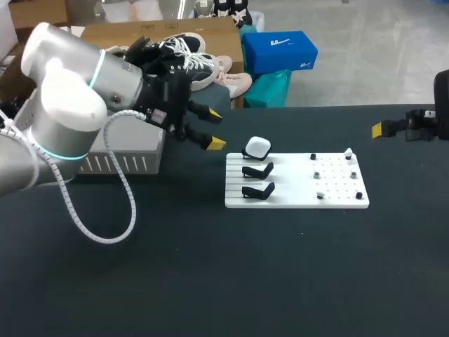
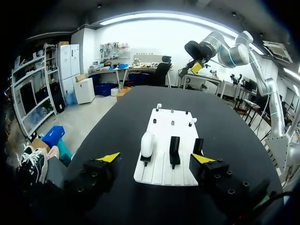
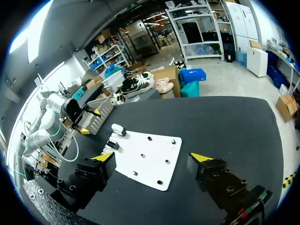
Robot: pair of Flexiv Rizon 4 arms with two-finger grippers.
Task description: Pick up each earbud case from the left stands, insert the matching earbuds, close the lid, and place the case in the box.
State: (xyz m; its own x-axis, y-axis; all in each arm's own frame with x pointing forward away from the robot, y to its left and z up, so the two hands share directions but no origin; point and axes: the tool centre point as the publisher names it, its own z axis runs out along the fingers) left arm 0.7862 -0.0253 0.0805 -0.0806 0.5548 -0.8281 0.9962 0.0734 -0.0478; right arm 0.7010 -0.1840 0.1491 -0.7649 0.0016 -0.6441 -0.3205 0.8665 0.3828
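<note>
Holding the left claw [image 1: 212, 129] spread wide and empty near the white earbud case [image 1: 257, 147] perched on the end one of three black stands [image 1: 258, 170], seemingly approaching the first pickup, needing next to straddle and clamp the case.

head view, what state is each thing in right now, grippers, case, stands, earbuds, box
left gripper, open, empty, hovering beside the board
right gripper, open, empty, away from the board
earbud case, lid shut, seated on the end stand
other two stands, empty
earbuds, on the board, outside the case
box, partly hidden, contents not visible
</note>
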